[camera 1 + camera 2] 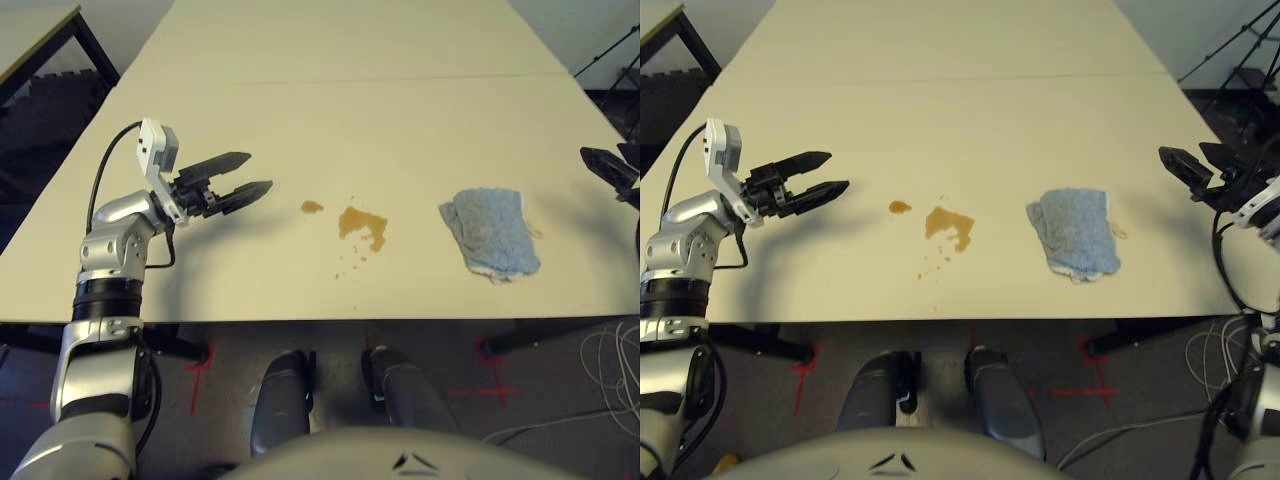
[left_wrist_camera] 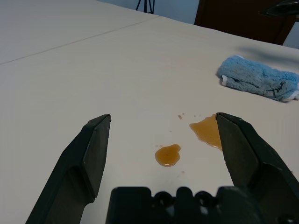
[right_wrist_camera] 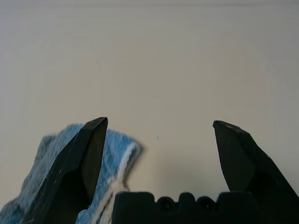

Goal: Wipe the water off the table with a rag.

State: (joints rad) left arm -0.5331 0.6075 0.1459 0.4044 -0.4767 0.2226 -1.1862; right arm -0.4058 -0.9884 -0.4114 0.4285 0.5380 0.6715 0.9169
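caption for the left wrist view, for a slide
Open left gripper aimed at amber water, blue rag beyond.

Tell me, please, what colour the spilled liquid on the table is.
Amber-brown; the water shows best in the left wrist view.

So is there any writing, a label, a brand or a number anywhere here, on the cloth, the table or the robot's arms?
No readable text anywhere.
The rag: plain blue terry, no tag or print visible.
The table: bare, only a thin seam and the water.
The left gripper and right gripper: plain black, no markings.
Floor under the table: red cross-shaped marks, signs but not letters.
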